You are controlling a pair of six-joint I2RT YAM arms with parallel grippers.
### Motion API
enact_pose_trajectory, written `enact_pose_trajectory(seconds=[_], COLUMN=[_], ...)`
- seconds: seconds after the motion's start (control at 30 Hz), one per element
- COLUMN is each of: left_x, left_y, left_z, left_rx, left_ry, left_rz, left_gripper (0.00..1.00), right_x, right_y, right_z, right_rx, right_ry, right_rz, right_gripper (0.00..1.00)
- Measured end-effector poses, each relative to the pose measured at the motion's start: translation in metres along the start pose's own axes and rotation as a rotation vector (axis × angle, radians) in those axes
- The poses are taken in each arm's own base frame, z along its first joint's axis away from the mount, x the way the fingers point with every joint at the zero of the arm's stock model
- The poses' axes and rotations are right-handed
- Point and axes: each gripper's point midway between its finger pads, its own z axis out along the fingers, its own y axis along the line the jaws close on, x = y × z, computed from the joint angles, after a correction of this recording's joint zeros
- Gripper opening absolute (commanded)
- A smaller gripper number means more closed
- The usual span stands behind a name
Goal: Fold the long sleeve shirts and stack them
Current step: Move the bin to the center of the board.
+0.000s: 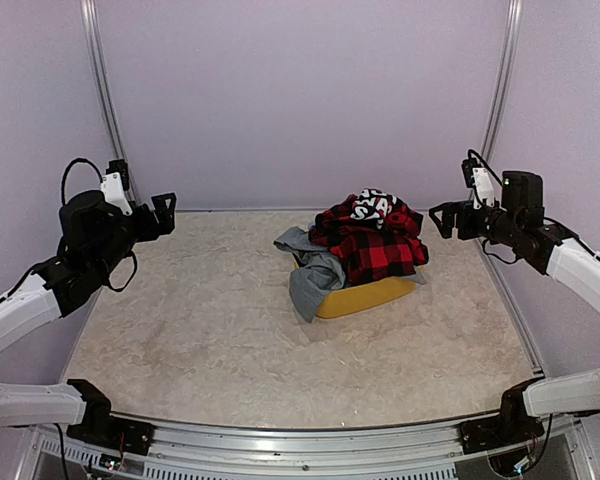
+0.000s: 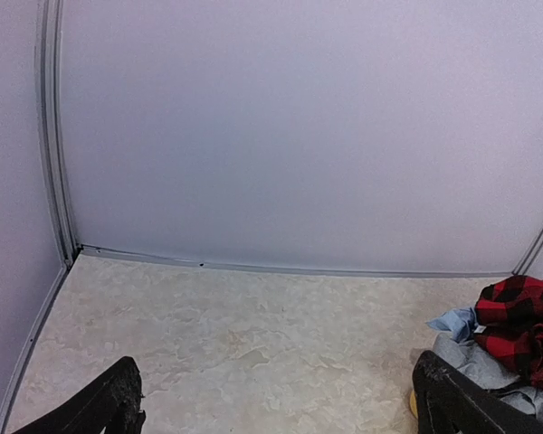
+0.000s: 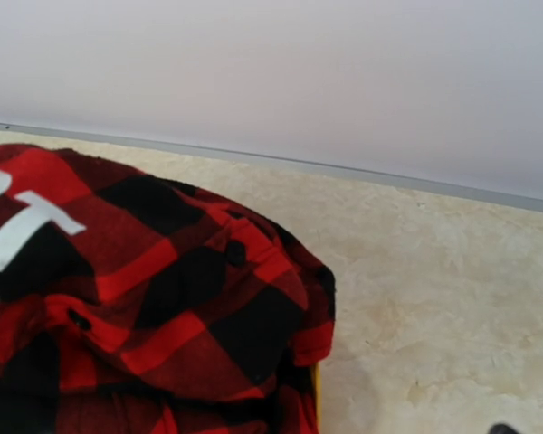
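1. The long sleeve shirts (image 1: 365, 240) are found heaped in a crumpled pile in and over a yellow tub (image 1: 365, 299), right of centre on the table (image 1: 200, 330) and towards its far edge
2. The red-and-black check flannel (image 1: 378, 252) is laid uppermost; a grey shirt (image 1: 315, 282) is draped over the tub's left rim and down onto the table, and a pale blue scrap (image 2: 454, 319) is seen at the pile's left edge in the left wrist view
3. The left gripper (image 1: 163, 213) is held raised at the far left of the table, its fingers (image 2: 109, 407) spread wide with nothing between them; the pile lies well apart from it, to its right
4. The right gripper (image 1: 445, 220) is held raised at the far right, jaws spread and empty, pointed towards the pile; the flannel is near it, to its left and lower, and is not touched
5. All shirts are recorded as unfolded and bunched together
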Motion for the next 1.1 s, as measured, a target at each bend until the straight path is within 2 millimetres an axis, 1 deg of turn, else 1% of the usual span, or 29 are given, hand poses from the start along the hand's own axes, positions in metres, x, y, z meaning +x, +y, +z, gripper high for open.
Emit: enact_pose_trajectory(seconds=[0.47, 0.57, 0.67, 0.73, 0.83, 0.9, 0.97, 1.03, 1.1], left_x=[0.001, 0.001, 0.001, 0.002, 0.008, 0.013, 0.022, 0.032, 0.046], left_y=[-0.007, -0.007, -0.008, -0.009, -0.011, -0.017, -0.026, -0.038, -0.052], left_z=[-0.002, -0.003, -0.003, -0.003, -0.003, -0.002, 0.0, 0.001, 0.001], left_rx=[0.016, 0.013, 0.01, 0.011, 0.015, 0.022, 0.038, 0.062, 0.092], left_ry=[0.002, 0.0, 0.0, 0.004, 0.024, 0.047, 0.072, 0.099, 0.133], left_rz=[0.007, 0.01, 0.014, 0.016, 0.024, 0.036, 0.056, 0.075, 0.093], left_gripper=[0.99, 0.99, 0.99, 0.99, 0.99, 0.99, 0.99, 0.99, 0.99], right_x=[0.004, 0.002, -0.008, -0.021, -0.033, -0.031, -0.021, -0.008, 0.01], right_y=[-0.001, -0.002, -0.003, -0.002, 0.008, 0.023, 0.039, 0.051, 0.056], right_z=[-0.001, -0.003, -0.009, -0.015, -0.022, -0.023, -0.021, -0.014, -0.003], right_rx=[0.005, 0.015, 0.028, 0.029, 0.004, -0.038, -0.082, -0.118, -0.129], right_ry=[0.021, 0.033, 0.044, 0.041, 0.034, 0.054, 0.093, 0.14, 0.19], right_rz=[0.004, 0.007, 0.013, 0.012, -0.007, -0.036, -0.064, -0.08, -0.078], right_gripper=[0.99, 0.99, 0.99, 1.0, 0.99, 1.0, 0.99, 0.98, 0.98])
